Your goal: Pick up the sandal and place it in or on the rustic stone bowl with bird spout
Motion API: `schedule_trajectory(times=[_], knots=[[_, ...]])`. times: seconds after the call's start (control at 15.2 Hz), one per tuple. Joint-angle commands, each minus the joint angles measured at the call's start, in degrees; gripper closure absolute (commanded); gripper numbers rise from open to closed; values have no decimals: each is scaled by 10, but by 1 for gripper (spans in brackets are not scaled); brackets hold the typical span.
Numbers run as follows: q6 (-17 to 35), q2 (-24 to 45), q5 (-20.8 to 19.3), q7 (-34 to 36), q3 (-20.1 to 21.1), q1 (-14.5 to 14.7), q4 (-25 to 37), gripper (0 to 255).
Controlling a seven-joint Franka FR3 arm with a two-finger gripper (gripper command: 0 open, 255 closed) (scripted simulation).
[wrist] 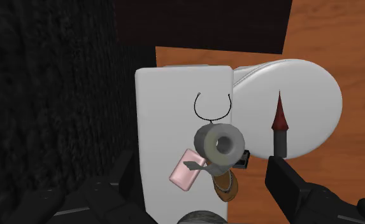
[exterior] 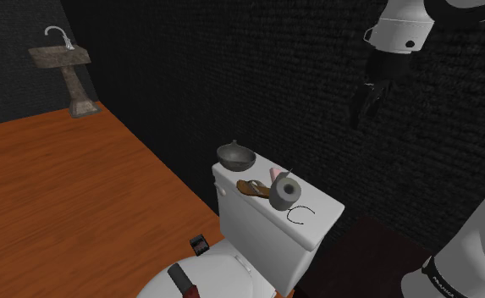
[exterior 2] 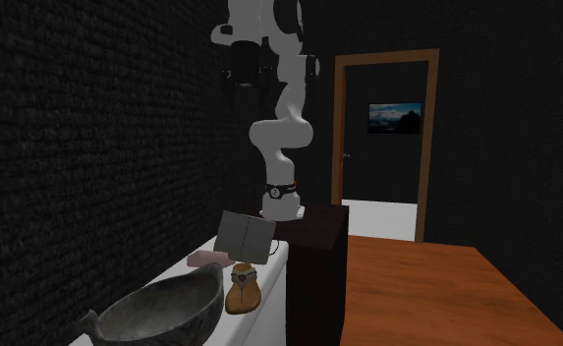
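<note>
- Gripper (exterior: 367,103) is hanging high at the upper right of the shoulder view, its fingers spread and holding nothing.
- Sandal (exterior: 251,188) is lying mid-frame on the tank (exterior: 257,233), between bowl (exterior: 235,155) and roll (exterior: 283,193).
- Likely risk: descending fingers knocking the roll crowding the sandal, or shoving the sandal off the narrow tank.

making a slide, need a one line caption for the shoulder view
Black two-finger end effector hangs above a white toilet tank bearing a dark grey bowl, brown sandal and grey roll.
</note>
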Motion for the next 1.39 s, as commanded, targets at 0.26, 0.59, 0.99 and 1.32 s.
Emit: schedule_trajectory(times=[0.26, 0.59, 0.99, 1.32], knots=[[83, 56, 7, 11, 17, 6, -23, 0], [185, 143, 11, 25, 38, 11, -33, 0], [298, 267, 5, 47, 62, 13, -16, 0], [377, 379, -16, 74, 80, 13, 21, 0]])
